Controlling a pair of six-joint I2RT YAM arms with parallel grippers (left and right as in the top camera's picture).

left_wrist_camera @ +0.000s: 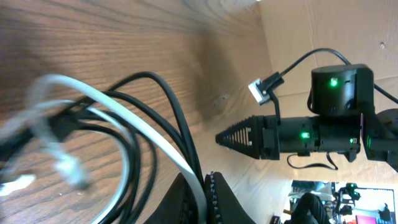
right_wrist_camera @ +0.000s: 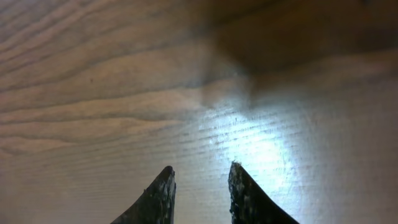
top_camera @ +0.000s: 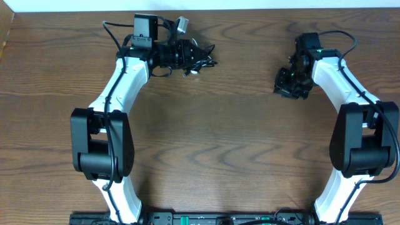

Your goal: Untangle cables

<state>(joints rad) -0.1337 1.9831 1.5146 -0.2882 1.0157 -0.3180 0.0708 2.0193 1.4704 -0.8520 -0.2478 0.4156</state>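
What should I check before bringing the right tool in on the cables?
1. Left tool shut on cables: ok.
2. Right tool open and empty: ok.
3. Right tool at the tangle: not ok, it hangs over the table, apart from the cables.
4. White and black loops separated: not ok, they cross.
5. Plug ends free: cannot tell, blurred.

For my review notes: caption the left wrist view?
Left hand shut on tangled black and white cables, right hand beyond, wooden table beneath.
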